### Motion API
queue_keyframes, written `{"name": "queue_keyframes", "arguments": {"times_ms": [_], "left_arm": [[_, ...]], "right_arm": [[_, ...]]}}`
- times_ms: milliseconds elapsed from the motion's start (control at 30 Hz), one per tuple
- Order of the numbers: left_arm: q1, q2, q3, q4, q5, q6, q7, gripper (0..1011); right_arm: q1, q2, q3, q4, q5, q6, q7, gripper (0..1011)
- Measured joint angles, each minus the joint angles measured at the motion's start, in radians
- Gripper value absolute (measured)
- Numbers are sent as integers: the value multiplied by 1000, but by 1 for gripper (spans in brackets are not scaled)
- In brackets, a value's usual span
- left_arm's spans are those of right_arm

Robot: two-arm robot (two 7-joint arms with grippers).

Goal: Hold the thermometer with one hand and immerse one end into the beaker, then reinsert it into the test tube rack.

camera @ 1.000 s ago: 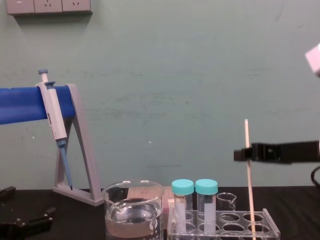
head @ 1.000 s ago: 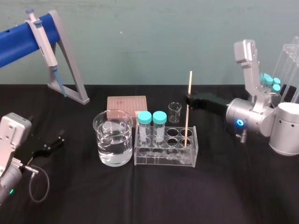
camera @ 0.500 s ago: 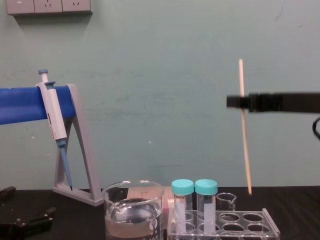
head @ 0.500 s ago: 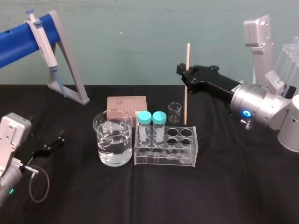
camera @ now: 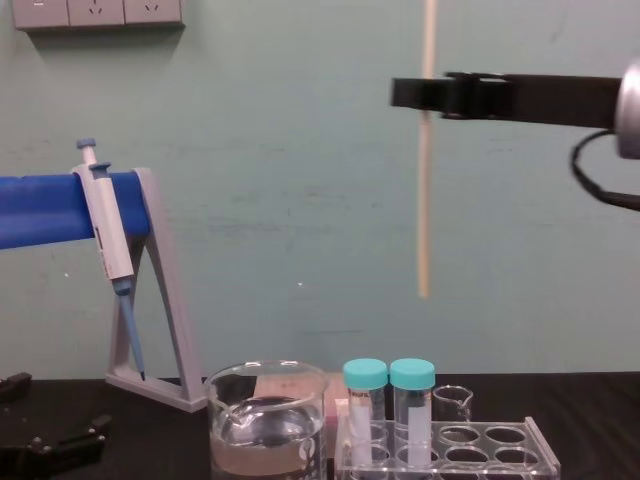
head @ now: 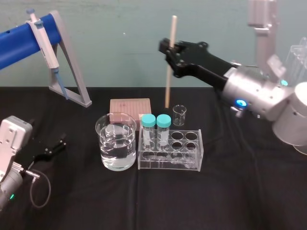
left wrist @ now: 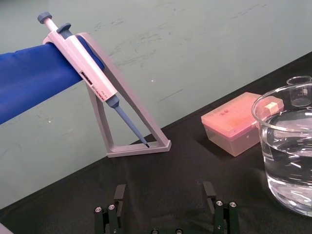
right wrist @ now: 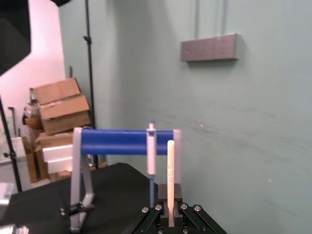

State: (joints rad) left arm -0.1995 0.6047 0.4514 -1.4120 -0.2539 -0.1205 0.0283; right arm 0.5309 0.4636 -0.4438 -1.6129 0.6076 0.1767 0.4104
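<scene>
We see a black table [head: 240,191] across the lower half of the head view. The right gripper [head: 168,53] reaches in from the upper right to the upper middle of the frame, clamped on the thermometer [head: 168,84]. The rod stands nearly upright in the air, gripped in its upper part. In the chest view its lower tip hangs well above the test tube rack [head: 168,163], clear of everything. The rack sits at the centre of the table with two teal-capped tubes [head: 156,127] in it. The beaker [head: 101,143] stands just left of it, part full of liquid. At lower left the left gripper [head: 55,146] rests on the table, fingers spread wide and holding nothing
</scene>
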Motion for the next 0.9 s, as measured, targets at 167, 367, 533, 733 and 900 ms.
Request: {"name": "queue_keyframes", "arguments": {"times_ms": [167, 367, 533, 733, 900], "left_arm": [[0, 0, 0, 0, 0, 0, 0, 1004], [0, 0, 0, 0, 0, 0, 0, 1004], [0, 0, 0, 0, 0, 0, 0, 1004], [0, 0, 0, 0, 0, 0, 0, 1004], [0, 0, 0, 0, 0, 0, 0, 1004]], "right_arm": [[39, -58, -43, 49, -18, -11, 8, 48], [86, -141, -91, 151, -31, -24, 30, 48], [137, -223, -127, 298, -27, -49, 65, 48], [157, -279, -150, 399, -45, -89, 81, 48], [159, -307, -164, 450, -75, -112, 83, 48]]}}
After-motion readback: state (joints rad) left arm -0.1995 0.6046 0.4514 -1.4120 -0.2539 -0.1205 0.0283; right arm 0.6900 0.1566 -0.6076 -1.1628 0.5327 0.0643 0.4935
